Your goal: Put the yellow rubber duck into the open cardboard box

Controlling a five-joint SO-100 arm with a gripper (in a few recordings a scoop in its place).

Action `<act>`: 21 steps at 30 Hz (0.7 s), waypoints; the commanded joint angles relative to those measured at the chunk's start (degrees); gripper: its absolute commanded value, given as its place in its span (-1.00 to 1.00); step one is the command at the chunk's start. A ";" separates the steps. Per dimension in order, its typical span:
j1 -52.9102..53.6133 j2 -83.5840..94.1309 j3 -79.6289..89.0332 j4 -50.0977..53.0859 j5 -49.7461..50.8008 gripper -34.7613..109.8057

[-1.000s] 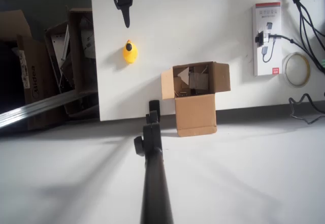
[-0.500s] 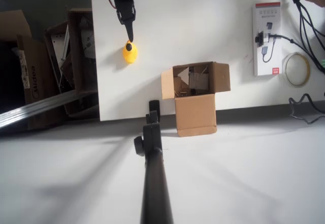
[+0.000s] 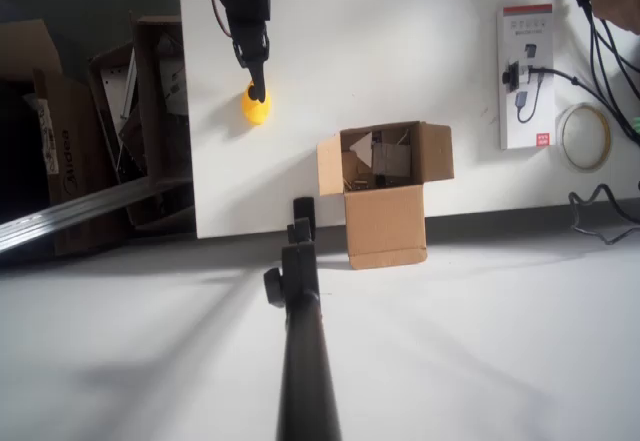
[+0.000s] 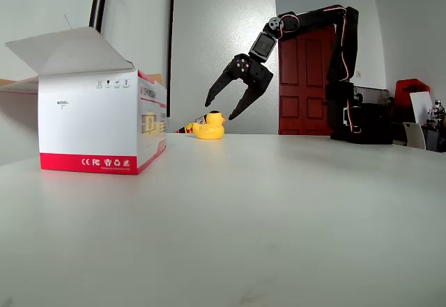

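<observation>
Overhead view first: the black robot arm's hand has come further down the white table than half a second ago, and its tip now overlaps the top of the small yellow rubber duck. A second ago it was well above the duck. The duck itself hasn't budged, sitting up and to the left of the open brown cardboard box, well apart from it. The box hangs over the table's near edge with its flaps spread and some scraps inside.

Fixed view from table level: the hand is partly open, 2 fingers hanging just above the duck, not gripping it. A white-and-red printed carton stands on the left.
</observation>
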 commanded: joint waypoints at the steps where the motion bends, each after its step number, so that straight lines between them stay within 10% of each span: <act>1: 0.18 -1.85 -3.60 -0.88 0.44 -0.16; 21: 1.93 -5.54 -5.36 -1.58 0.79 -0.25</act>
